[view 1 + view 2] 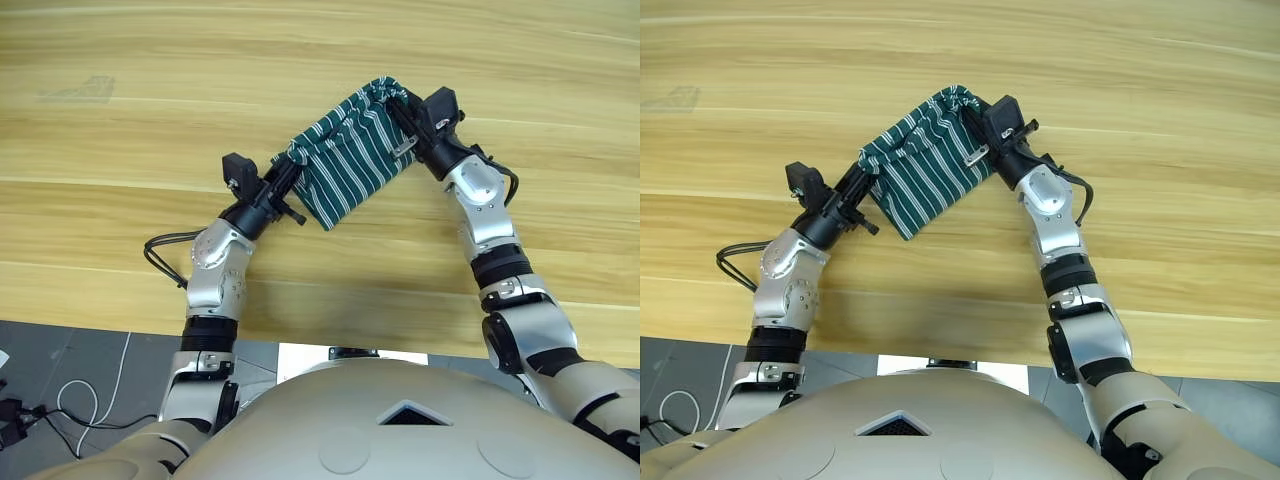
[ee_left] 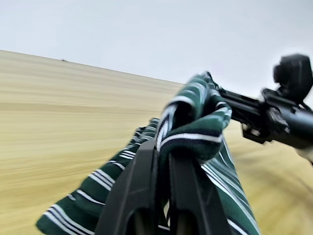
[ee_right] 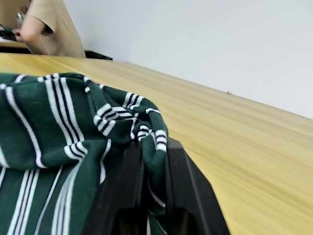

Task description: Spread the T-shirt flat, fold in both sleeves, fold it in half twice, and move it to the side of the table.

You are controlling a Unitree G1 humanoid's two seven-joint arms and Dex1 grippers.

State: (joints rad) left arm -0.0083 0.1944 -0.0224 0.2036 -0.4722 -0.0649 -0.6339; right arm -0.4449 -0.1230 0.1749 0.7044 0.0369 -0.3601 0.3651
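The shirt (image 1: 345, 160) hangs folded at upper centre of the head view, over the desk (image 1: 120, 150). The left pincer (image 1: 288, 175) and right pincer (image 1: 400, 115) each clamp an upper corner. Keep both level and the top edge taut, and lay the shirt flat before release.

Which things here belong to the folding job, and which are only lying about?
For the job: T-shirt, gripped by left pincer and right pincer; table.
Lying about: cables on the floor.
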